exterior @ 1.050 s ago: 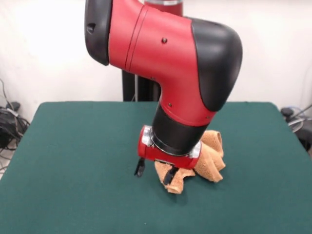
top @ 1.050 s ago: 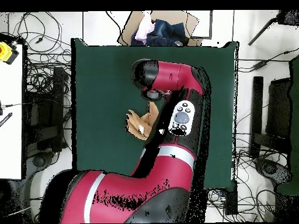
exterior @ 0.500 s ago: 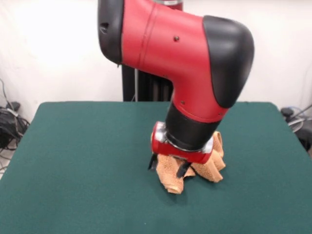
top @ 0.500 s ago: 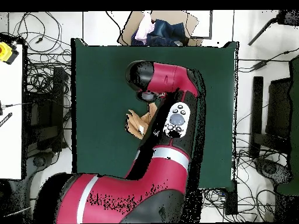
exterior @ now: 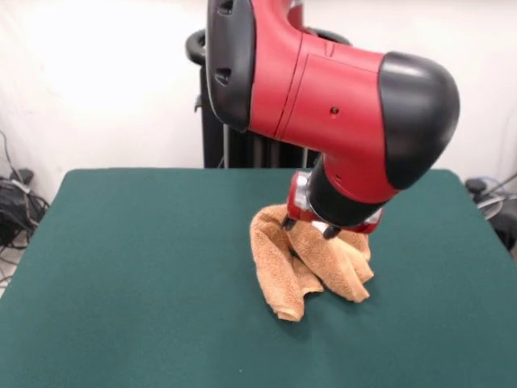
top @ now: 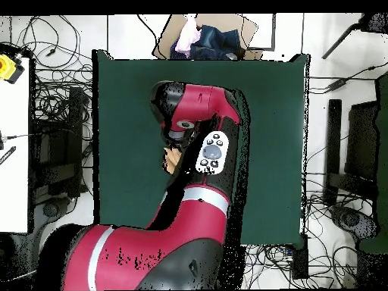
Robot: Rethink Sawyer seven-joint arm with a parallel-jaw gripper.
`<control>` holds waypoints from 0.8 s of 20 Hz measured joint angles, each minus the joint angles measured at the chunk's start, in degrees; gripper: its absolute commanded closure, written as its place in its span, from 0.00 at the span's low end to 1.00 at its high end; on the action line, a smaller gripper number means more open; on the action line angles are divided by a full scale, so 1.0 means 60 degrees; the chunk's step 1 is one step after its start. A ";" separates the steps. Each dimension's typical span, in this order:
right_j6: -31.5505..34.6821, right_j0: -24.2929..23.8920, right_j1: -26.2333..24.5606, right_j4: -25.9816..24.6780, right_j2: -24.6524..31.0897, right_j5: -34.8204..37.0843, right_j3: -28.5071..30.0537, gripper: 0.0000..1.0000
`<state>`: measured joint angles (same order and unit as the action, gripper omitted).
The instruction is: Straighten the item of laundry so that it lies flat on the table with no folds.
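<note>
The item of laundry (exterior: 295, 263), an orange-tan towel, lies bunched in a low heap right of the middle of the green table (exterior: 121, 242). My gripper (exterior: 308, 227) is open at the towel's top. The towel rests on the table. In the overhead view the red arm covers the gripper, and only a small piece of the towel (top: 173, 158) shows at the arm's left side on the table (top: 129, 114).
The arm's bulky red and black elbow (exterior: 355, 105) hangs over the towel. A cardboard box of clothes (top: 204, 38) sits beyond the table's top edge in the overhead view. Cables (top: 53, 98) lie on the floor at both sides.
In the front view the gripper has moved right and upward, from low at the towel to its top, still open. The towel has not moved.
</note>
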<state>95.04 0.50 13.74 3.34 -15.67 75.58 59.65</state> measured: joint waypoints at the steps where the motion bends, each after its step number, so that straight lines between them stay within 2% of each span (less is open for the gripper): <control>1: 0.0000 -0.0006 0.0001 0.0001 -0.0001 0.0018 -0.0026 0.00; 9: 0.0000 -0.0141 -0.0155 0.0002 0.0000 -0.0192 -0.0296 0.00; 16: 0.0000 -0.0585 -0.0787 0.0000 -0.0001 -0.1671 -0.0801 0.00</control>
<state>95.04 -3.01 9.02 3.34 -15.68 65.55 54.84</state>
